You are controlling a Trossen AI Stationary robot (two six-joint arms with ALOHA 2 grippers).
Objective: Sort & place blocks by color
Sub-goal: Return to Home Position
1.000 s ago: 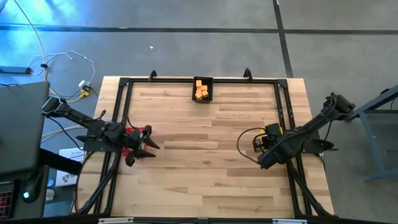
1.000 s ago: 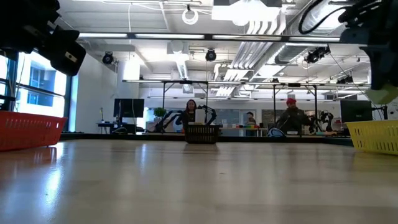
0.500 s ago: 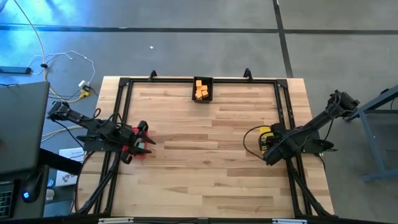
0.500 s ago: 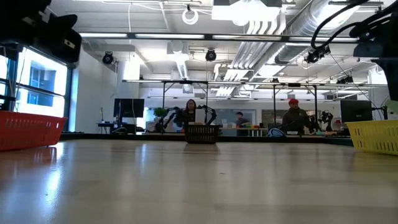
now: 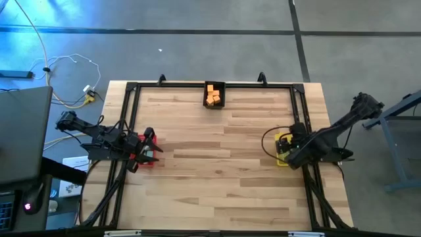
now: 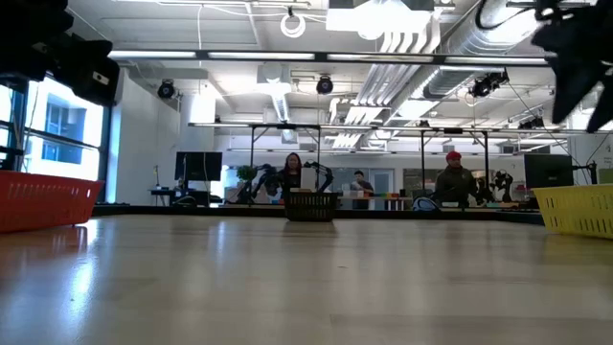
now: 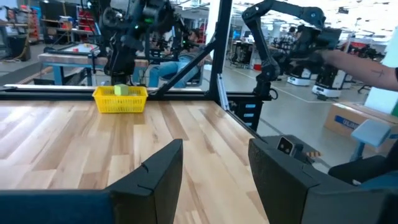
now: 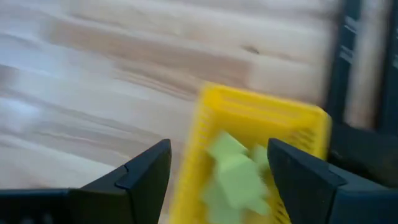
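Observation:
Several orange blocks (image 5: 212, 96) lie in a black bin (image 5: 223, 100) at the table's far edge. Yellow-green blocks (image 8: 237, 177) lie in the yellow bin (image 8: 261, 115) at the right. My right gripper (image 8: 217, 180) hangs open over that bin (image 5: 281, 141), pointing steeply down, with nothing between its fingers. My left gripper (image 7: 214, 167) is open and empty, pointing level across the table above the red bin (image 5: 143, 140) at the left. A teal block shows in the red bin. In the left wrist view one yellow-green block (image 7: 122, 91) shows above the yellow bin's rim.
A black rail frame (image 5: 131, 112) runs around the tabletop, close to both bins. The wide wooden middle of the table (image 5: 217, 164) lies between the arms. In the low view people (image 6: 452, 182) stand at benches in the room beyond the table.
My right gripper has drawn back toward the table's right edge, coming over the yellow bin. The yellow-green block seen under it a second ago in the low view is gone from there. My left gripper has pulled back a little toward the table's left edge.

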